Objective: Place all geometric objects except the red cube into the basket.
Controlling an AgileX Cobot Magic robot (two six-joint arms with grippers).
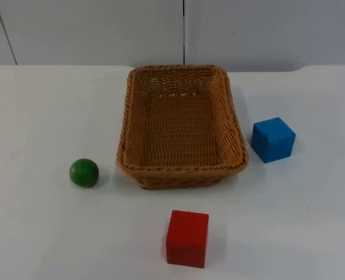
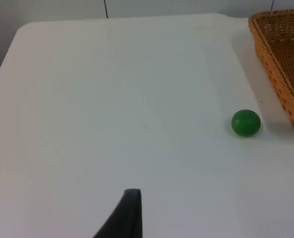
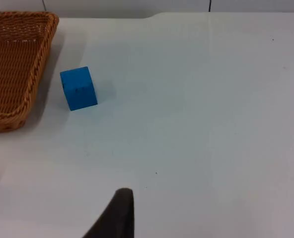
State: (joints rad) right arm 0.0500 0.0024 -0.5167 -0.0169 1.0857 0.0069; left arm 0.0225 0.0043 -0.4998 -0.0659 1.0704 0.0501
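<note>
Wicker basket point(image 1: 182, 170) with three solids on the white table point(image 1: 44, 233), none inside it.
Nearest, a matte red cube point(image 1: 187, 238); then a smooth green ball point(image 1: 84, 172) left of the woven rectangular basket and a blue cube point(image 1: 273, 139) right of it. Each wrist view shows one black fingertip, left point(image 2: 127, 215) and right point(image 3: 117, 215); whether the fingers are parted cannot be told.

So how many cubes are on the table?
2. The blue cube sits right of the basket, and the red cube sits in front of it. None seems hidden.
</note>
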